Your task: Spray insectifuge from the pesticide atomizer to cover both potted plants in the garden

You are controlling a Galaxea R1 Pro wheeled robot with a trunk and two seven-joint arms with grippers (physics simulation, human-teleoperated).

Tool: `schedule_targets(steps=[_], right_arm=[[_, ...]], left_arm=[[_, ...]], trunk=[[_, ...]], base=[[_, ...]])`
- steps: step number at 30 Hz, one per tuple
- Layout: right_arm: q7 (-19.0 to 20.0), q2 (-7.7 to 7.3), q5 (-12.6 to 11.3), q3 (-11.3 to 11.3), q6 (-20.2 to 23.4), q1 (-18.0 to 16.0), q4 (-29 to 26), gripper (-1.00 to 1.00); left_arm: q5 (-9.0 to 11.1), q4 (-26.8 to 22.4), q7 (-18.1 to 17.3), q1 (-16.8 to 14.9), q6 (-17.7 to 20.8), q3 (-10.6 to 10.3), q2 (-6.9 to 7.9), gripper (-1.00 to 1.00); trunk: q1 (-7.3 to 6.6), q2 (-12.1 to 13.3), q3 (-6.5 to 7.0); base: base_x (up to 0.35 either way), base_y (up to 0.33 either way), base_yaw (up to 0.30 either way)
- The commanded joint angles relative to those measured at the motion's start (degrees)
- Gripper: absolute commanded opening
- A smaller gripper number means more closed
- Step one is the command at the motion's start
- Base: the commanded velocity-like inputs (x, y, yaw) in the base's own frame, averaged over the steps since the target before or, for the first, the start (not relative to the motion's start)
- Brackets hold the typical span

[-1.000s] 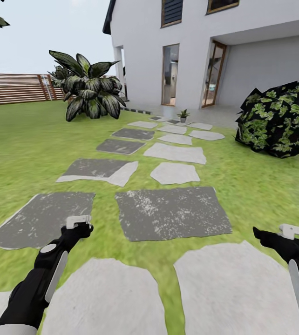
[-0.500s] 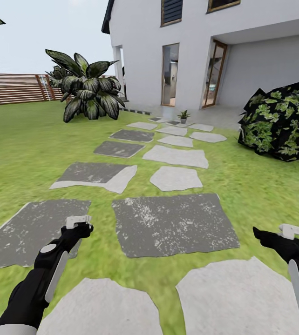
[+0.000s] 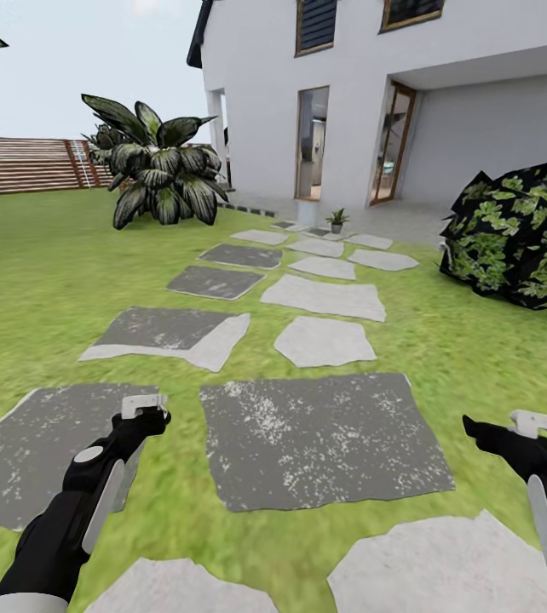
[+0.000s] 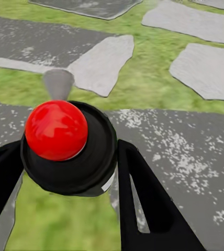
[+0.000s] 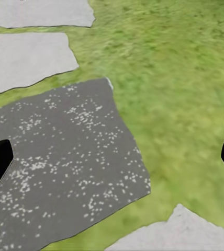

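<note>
My left pincer [image 4: 65,172] is clenched on the pesticide atomizer [image 4: 67,144], its red button [image 4: 56,129] up between the fingers and its nozzle [image 4: 58,83] pointing ahead. My right pincer [image 5: 112,157] is released, its fingers wide apart over a dark stepping stone [image 5: 59,151]. One potted plant [image 3: 336,220] stands far ahead of both pincers, near the house [image 3: 376,94].

Risk: in my judgement, spraying from here would miss, because the plant is well out of reach. A jolt on the uneven paving could also loosen the bottle.
</note>
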Motion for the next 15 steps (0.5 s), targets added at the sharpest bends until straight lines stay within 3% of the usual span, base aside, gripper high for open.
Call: schedule_targets(steps=[1,15], right_arm=[[0.18,0.00,-0.21,-0.07,0.30,-0.03,-0.05,1.00],[0.18,-0.02,-0.09,-0.08,0.22,-0.04,0.00,1.00]], left_arm=[[0.59,-0.07,-0.14,-0.02,0.36,0.09,-0.01,-1.00],[0.59,-0.07,-0.16,-0.02,0.36,0.12,-0.01,-1.00]], trunk=[[0.02,-0.02,-0.01],[0.02,-0.02,0.16]], base=[[0.329,0.000,0.000],[0.329,0.000,0.000]])
